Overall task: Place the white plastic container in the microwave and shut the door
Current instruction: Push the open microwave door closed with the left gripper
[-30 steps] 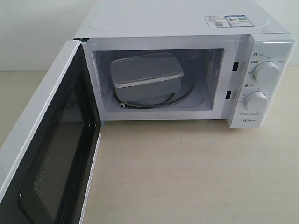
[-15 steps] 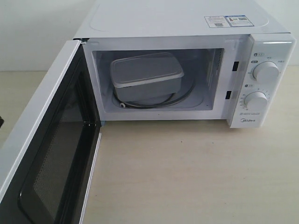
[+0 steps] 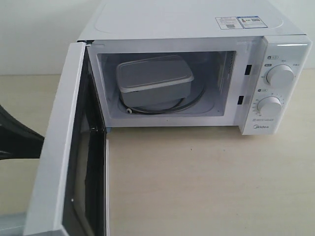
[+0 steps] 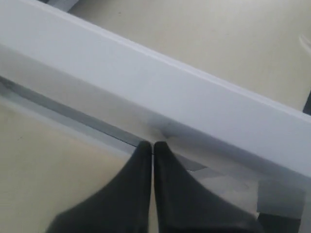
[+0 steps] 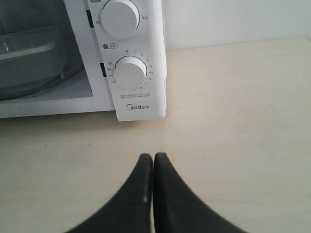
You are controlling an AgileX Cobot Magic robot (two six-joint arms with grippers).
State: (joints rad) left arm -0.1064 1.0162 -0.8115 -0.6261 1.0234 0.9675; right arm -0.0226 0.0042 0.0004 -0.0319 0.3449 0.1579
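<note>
Inside the microwave (image 3: 187,19), the white plastic container (image 3: 153,81) sits toward the cavity's left, so loading looks done and only the door (image 3: 56,147), standing about half open, is left to shut. The left gripper (image 4: 153,144), fingers pressed together, points its tips at the door's white outer face, while the right gripper (image 5: 153,156), likewise pressed together and empty, hangs over the table (image 5: 233,97). Whether the left tips truly touch is unclear, and the door's lower edge is cut off.

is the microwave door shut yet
Open: the door stands swung out at the left, and the white plastic container shows inside the microwave.
</note>
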